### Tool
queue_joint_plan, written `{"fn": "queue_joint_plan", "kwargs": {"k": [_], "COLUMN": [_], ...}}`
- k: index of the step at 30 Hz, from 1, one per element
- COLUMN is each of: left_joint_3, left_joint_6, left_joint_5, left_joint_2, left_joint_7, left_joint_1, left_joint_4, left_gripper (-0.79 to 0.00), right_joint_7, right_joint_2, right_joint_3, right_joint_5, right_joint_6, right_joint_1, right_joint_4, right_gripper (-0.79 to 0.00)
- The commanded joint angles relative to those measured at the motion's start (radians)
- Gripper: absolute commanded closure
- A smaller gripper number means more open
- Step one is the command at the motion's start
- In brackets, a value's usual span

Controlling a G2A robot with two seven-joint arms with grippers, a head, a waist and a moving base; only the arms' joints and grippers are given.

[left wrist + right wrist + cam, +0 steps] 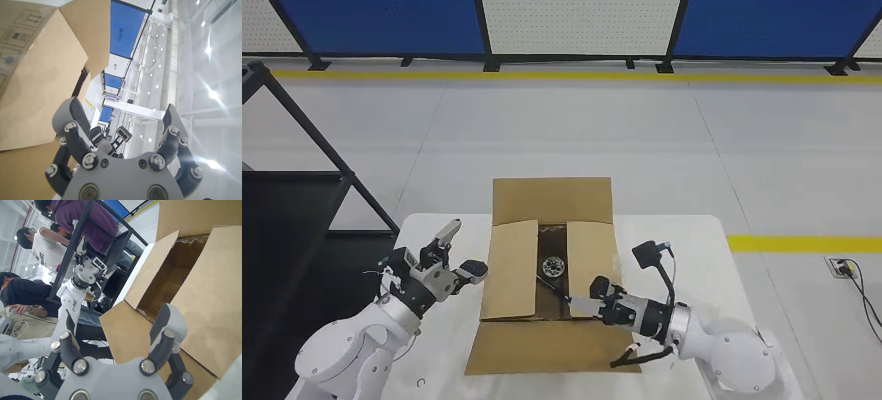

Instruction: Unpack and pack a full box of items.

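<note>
An open cardboard box point(552, 270) stands in the middle of the white table point(692, 240), its far and near flaps folded outward and its side flaps partly inward. Inside it lie a round silver-grey item point(553, 266) and a black elongated piece point(547, 286); the rest of the inside is in shadow. My left gripper point(462, 250) is open and holds nothing, just left of the box's left flap point(37, 85). My right gripper point(587, 291) is open at the near right corner of the box, over the right flap point(204, 306). In the wrist views, the left gripper point(122, 109) and the right gripper point(117, 321) are both spread wide.
A black metal rack point(292, 200) stands beside the table on the left, close behind my left arm point(81, 279). Bare table surface lies to the right of the box. The near flap point(542, 348) ends short of the table's front edge.
</note>
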Motion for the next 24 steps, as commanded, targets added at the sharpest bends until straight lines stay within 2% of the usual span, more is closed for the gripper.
{"fn": "queue_joint_plan", "kwargs": {"k": [1, 3, 5, 10, 17, 19, 22, 24], "left_joint_3": [0.007, 0.019, 0.024, 0.054, 0.142, 0.164, 0.195, 0.206], "left_joint_6": [0.004, 0.0, 0.002, -0.001, -0.032, -0.029, -0.012, -0.008], "left_joint_5": [-0.004, -0.021, -0.066, -0.083, 0.039, 0.028, 0.027, 0.013], "left_joint_2": [0.0, -0.004, -0.008, -0.014, -0.019, -0.024, -0.032, -0.038], "left_joint_7": [-0.006, 0.018, 0.037, 0.036, -0.006, -0.031, -0.028, -0.01], "left_joint_1": [0.005, -0.005, -0.047, -0.211, -0.444, -0.503, -0.589, -0.621], "left_joint_4": [0.002, 0.034, 0.082, 0.239, 0.488, 0.567, 0.697, 0.737], "left_gripper": [-0.785, -0.785, -0.785, -0.785, -0.785, -0.785, -0.785, -0.785], "right_joint_7": [0.0, -0.002, 0.019, 0.086, 0.152, 0.161, 0.103, 0.092], "right_joint_2": [0.0, 0.001, 0.006, 0.026, 0.054, 0.061, 0.066, 0.066], "right_joint_3": [0.0, -0.006, 0.005, 0.076, 0.231, 0.273, 0.326, 0.329], "right_joint_5": [0.0, 0.011, 0.026, 0.084, 0.258, 0.296, 0.261, 0.247], "right_joint_6": [0.0, -0.018, -0.055, -0.127, -0.302, -0.335, -0.318, -0.308], "right_joint_1": [0.0, -0.009, -0.023, -0.104, -0.314, -0.369, -0.429, -0.434], "right_joint_4": [0.0, -0.015, -0.041, -0.125, -0.274, -0.302, -0.321, -0.323], "right_gripper": [-0.785, -0.785, -0.785, -0.785, -0.785, -0.785, -0.785, -0.785]}}
